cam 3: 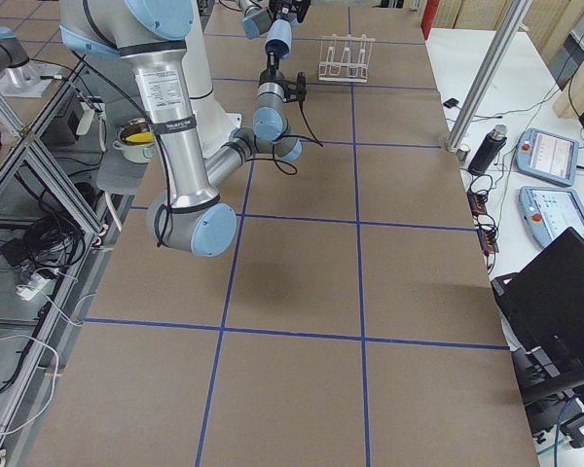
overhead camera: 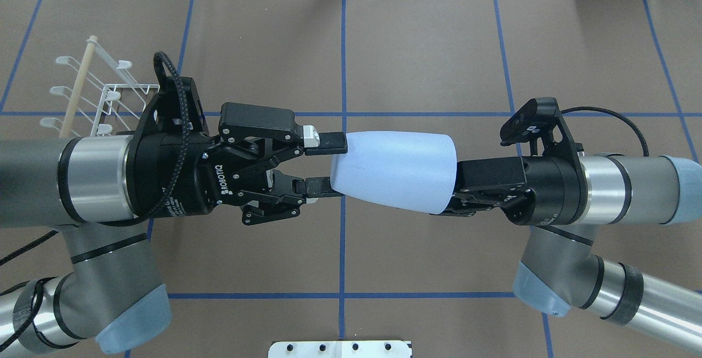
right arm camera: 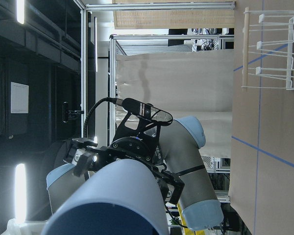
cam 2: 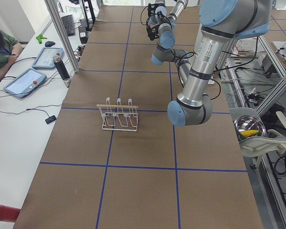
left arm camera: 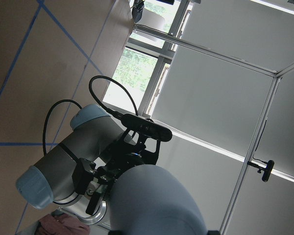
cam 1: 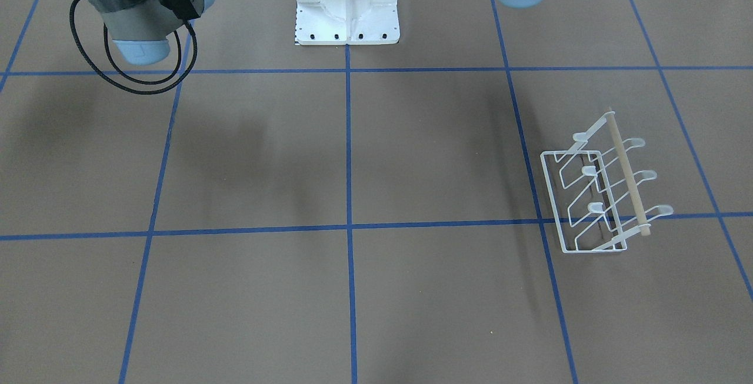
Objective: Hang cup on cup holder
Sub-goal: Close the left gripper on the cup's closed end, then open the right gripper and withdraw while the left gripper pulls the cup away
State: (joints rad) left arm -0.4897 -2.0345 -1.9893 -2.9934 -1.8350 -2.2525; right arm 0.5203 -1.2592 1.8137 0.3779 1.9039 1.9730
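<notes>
The pale blue cup (overhead camera: pixel 395 171) hangs on its side in the air between my two grippers, above the table's middle. My right gripper (overhead camera: pixel 455 185) is at the cup's wide end, and its fingers are hidden behind the cup. My left gripper (overhead camera: pixel 329 166) has a finger on each side of the narrow rounded base, touching it. The cup also shows in the left wrist view (left arm camera: pixel 157 200), the right wrist view (right arm camera: pixel 112 200) and the exterior right view (cam 3: pixel 278 37). The white wire cup holder (overhead camera: pixel 104 95) with its wooden rod stands on the table beyond my left arm, with bare prongs (cam 1: pixel 600 190).
The robot's white base (cam 1: pixel 347 13) sits at the table's near edge. Blue tape lines cross the brown table (cam 1: pixel 412 154). An operator (cam 2: pixel 0 52), tablets and a bottle are beside the table at the far side. A metal bowl (cam 2: pixel 248 126) stands off the table.
</notes>
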